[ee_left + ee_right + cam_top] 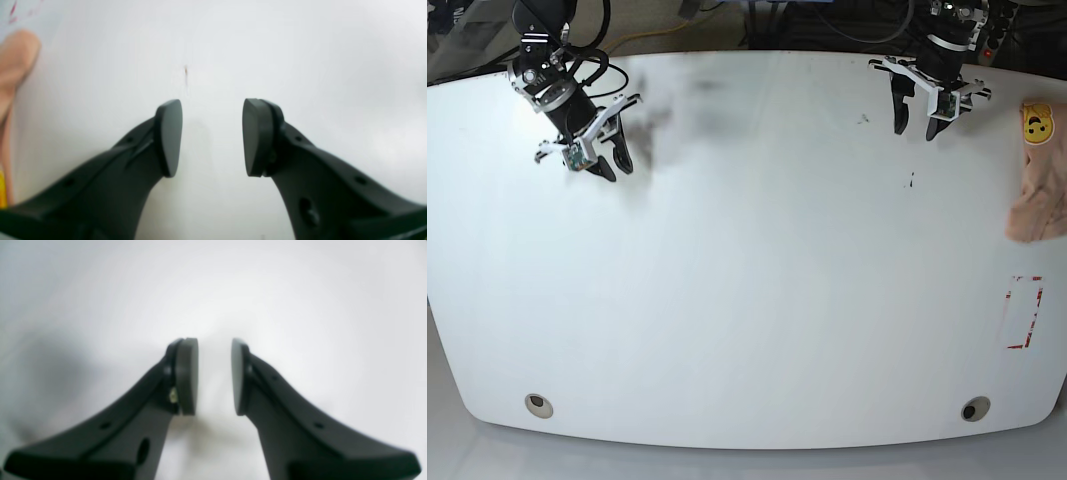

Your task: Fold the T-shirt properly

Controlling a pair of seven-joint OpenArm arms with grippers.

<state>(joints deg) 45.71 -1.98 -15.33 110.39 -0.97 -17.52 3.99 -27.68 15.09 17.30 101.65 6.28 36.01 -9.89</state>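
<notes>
The peach T-shirt (1039, 180) lies bunched at the far right edge of the white table (747, 290), its yellow smiley print (1034, 124) facing up; most of it runs out of the base view. A strip of it shows at the left edge of the left wrist view (15, 63). My left gripper (919, 122) hangs open over bare table, a short way left of the shirt, with nothing between its pads (212, 136). My right gripper (615, 158) is at the table's far left corner, open with a narrower gap and empty (214, 376).
A red-marked rectangle (1024, 312) is drawn on the table near the right edge, below the shirt. Two round holes (539, 404) (972, 408) sit near the front edge. Small dark specks (912, 181) mark the table below the left gripper.
</notes>
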